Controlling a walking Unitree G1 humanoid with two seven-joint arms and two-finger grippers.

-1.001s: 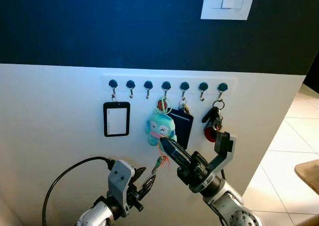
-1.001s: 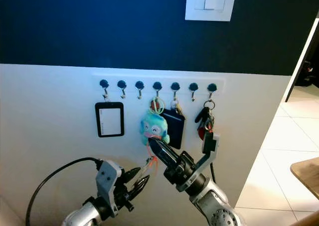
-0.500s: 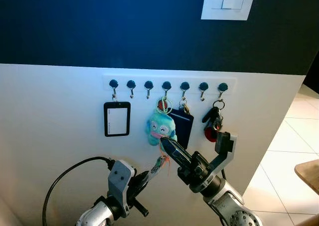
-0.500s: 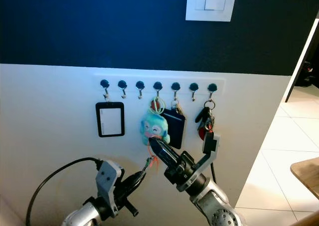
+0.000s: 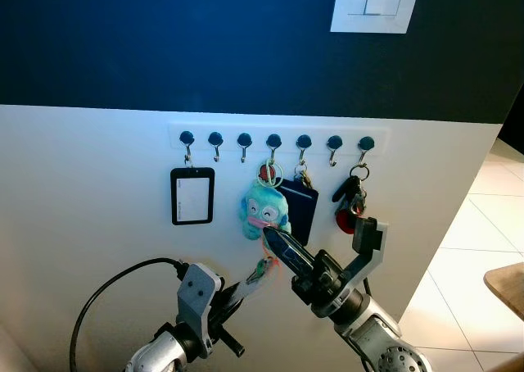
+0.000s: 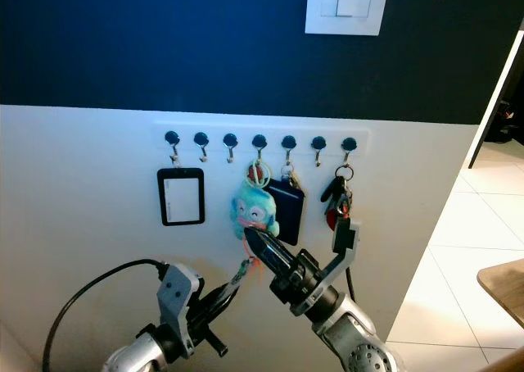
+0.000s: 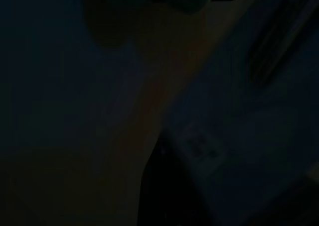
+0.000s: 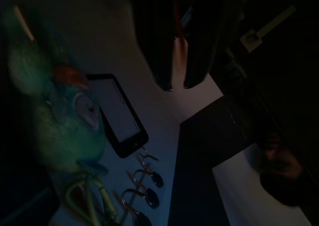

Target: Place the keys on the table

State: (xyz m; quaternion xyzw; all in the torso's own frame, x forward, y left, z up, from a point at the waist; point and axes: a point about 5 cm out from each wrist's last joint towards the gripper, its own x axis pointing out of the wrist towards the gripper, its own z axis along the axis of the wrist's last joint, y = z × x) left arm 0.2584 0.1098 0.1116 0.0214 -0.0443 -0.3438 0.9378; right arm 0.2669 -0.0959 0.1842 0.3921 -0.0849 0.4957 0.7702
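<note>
A: What changed in the last second?

B: The left hand (image 5: 246, 286) had its fingers spread; now they look pressed together, reaching up toward the orange-green tassel (image 5: 266, 265) under the plush toy (image 5: 264, 210). The right hand (image 5: 277, 242) barely moved, tips pinching the keys' orange cord in front of the toy.

A: And the keys?

B: Hanging from the right hand. Still on the hook rail (image 5: 278, 138): the toy's ring beside the dark wallet (image 5: 300, 210), the red-fob bunch (image 5: 350, 204) further right. The keys are already lifted.

A: Room to move?

B: Tight: wall straight ahead. Open floor (image 5: 483, 224) and a wooden bench corner (image 5: 508, 283) lie right.
</note>
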